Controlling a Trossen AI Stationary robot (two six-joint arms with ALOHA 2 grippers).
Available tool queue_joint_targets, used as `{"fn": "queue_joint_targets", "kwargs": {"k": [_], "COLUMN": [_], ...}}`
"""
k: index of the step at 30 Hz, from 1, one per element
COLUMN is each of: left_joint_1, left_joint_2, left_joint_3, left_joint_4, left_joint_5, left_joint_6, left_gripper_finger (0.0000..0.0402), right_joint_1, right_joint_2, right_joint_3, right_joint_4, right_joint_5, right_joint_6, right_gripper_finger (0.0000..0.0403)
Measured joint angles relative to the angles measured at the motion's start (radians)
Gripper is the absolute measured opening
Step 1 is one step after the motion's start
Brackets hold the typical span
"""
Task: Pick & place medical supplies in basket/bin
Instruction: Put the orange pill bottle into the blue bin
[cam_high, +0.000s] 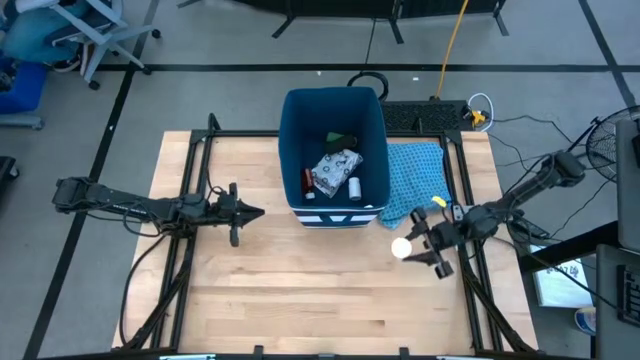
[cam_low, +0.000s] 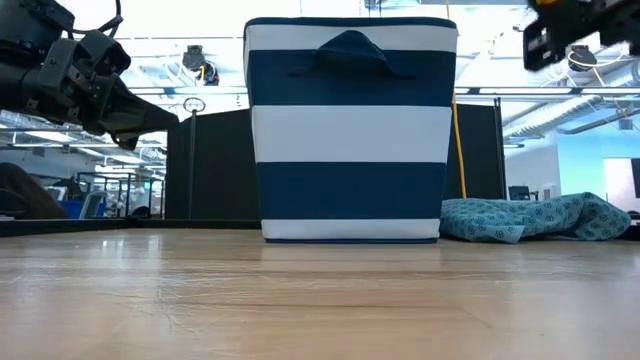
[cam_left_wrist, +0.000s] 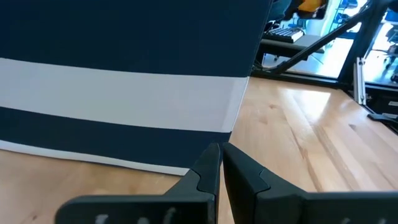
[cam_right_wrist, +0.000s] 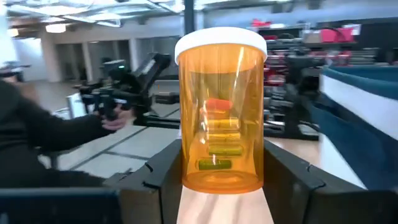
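So the right gripper (cam_high: 418, 248) sits lower right of centre in the high view, fingers clamped on an orange pill bottle (cam_right_wrist: 221, 112) with a white cap, held up off the wood table (cam_high: 300, 300). Just up-left of it stands the blue striped bin (cam_high: 335, 100), already holding a white patterned packet (cam_high: 333, 170), a small white bottle (cam_high: 354, 187) and something green (cam_high: 345, 138). A light blue cloth (cam_high: 415, 175) lies beside the bin. The left gripper (cam_high: 255, 212) hovers left of the bin, fingers closed on nothing.
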Motion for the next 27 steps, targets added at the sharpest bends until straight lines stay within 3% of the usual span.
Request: {"fn": "queue_joint_targets", "kwargs": {"k": [5,8,13,17,20,27], "left_joint_1": [0.000,0.000,0.000,0.000,0.000,0.000], "left_joint_2": [0.000,0.000,0.000,0.000,0.000,0.000], "left_joint_3": [0.000,0.000,0.000,0.000,0.000,0.000], "left_joint_4": [0.000,0.000,-0.011,-0.011,-0.010,-0.008], "left_joint_5": [0.000,-0.001,-0.002,-0.003,-0.003,-0.003], "left_joint_6": [-0.002,0.000,0.049,0.055,0.056,0.056], "left_gripper_finger": [0.0021,0.0021,0.0021,0.0021,0.0021,0.0021], "right_joint_1": [-0.033,-0.056,-0.137,-0.288,-0.440,-0.764], "right_joint_2": [-0.053,-0.045,0.051,0.178,0.300,0.669], "right_joint_3": [-0.031,0.054,0.379,0.693,0.936,1.407], "right_joint_4": [0.024,-0.017,-0.285,-0.446,-0.650,-1.094], "right_joint_5": [0.016,-0.011,0.003,0.039,-0.030,-0.310], "right_joint_6": [0.040,0.035,-0.018,-0.032,-0.052,-0.092], "right_gripper_finger": [0.0167,0.0168,0.0168,0.0165,0.0164,0.0164]}}
